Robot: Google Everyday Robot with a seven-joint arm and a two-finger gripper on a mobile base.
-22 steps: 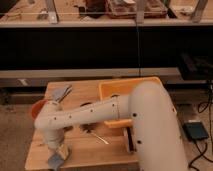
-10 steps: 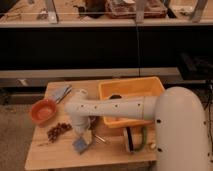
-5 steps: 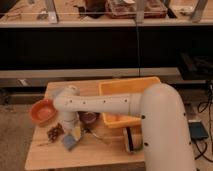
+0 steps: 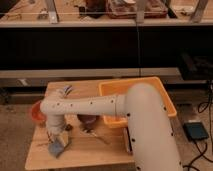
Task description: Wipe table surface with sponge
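Dim workshop shelving backs a small wooden tabletop (image 4: 95, 150). The end effector (image 4: 56, 139), closed on the sponge (image 4: 58, 147) at the front-left corner, should press flat and sweep evenly.

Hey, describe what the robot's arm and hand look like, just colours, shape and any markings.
The arm is a thick, rounded, off-white tube that widens into a bulky shoulder section at the lower right. Small dark dots run in a row along the horizontal forearm. It bends at a rounded elbow on the left into a shorter white wrist segment. The hand, low at the table's left over the sponge, looks small and pale. No loose cables show.
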